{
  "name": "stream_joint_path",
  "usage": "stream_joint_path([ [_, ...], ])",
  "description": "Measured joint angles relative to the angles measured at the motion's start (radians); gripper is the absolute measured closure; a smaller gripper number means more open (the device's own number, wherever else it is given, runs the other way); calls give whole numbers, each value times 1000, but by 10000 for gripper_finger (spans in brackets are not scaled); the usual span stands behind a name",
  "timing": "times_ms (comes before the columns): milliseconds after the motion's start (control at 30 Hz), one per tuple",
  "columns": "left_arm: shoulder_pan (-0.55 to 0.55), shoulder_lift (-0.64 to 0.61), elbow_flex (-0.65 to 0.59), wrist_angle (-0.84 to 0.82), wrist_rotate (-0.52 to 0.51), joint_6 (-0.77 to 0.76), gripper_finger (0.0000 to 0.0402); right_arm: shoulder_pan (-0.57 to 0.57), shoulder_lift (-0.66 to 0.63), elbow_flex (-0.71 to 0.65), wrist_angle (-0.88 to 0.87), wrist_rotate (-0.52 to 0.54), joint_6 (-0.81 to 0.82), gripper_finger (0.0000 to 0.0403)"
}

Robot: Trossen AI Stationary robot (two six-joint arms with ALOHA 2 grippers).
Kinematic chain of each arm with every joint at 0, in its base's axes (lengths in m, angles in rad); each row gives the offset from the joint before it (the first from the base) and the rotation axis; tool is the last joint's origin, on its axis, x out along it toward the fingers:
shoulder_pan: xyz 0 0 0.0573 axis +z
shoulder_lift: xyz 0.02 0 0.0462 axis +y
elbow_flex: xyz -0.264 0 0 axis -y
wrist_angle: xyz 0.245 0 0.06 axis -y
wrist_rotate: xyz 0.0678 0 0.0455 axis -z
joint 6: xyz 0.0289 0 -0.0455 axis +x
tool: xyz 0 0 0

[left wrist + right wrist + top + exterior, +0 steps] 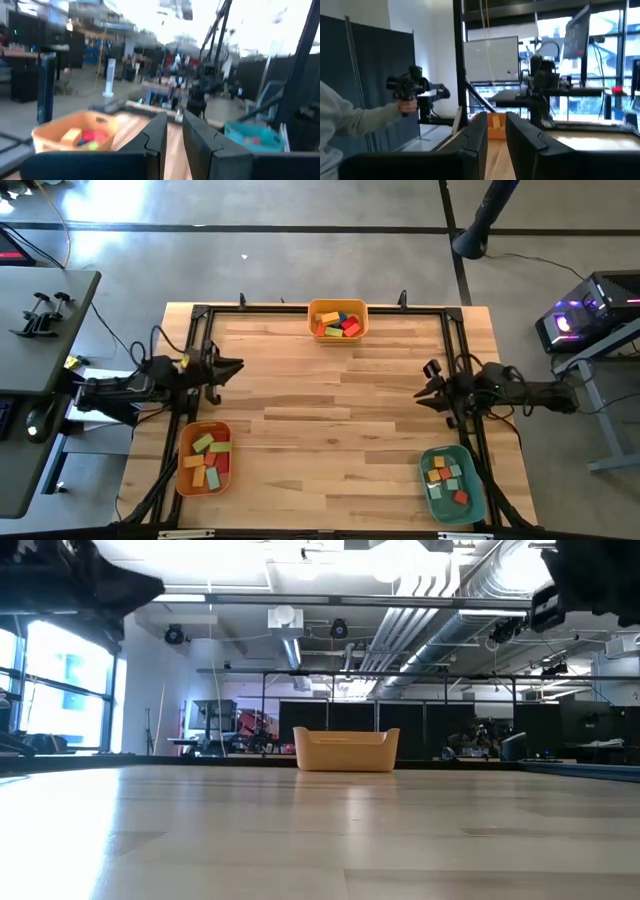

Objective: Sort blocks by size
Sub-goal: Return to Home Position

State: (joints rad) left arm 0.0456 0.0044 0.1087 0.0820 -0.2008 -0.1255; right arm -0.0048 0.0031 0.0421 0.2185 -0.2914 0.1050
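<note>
Your left end effector (236, 366) and right end effector (421, 394), both nearly closed on nothing, flank the bare desk (330, 420) centre; blocks (338, 323) sit binned

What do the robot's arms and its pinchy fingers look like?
Both are dark, jointed metal arms with black cables. The left gripper and right gripper each carry two flat, black, angular fingers with stepped inner edges. A yellow mark shows on the left arm.
</note>
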Motion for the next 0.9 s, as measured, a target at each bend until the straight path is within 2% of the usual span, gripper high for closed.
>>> stream_joint_path([
  [267, -1, 15, 1, -85, 25, 14, 356, -2, 0, -32, -6, 33, 10, 342],
  [533, -1, 14, -26, -67, 77, 45, 356, -2, 2, -32, -171, 182, -5, 342],
  [667, -1, 14, -82, -24, 72, 52, 356, -4, 19, -31, -205, 312, 50, 342],
  [900, -2, 31, -97, -53, 65, 77, 356, -11, 30, -31, -203, 321, -76, 342],
])
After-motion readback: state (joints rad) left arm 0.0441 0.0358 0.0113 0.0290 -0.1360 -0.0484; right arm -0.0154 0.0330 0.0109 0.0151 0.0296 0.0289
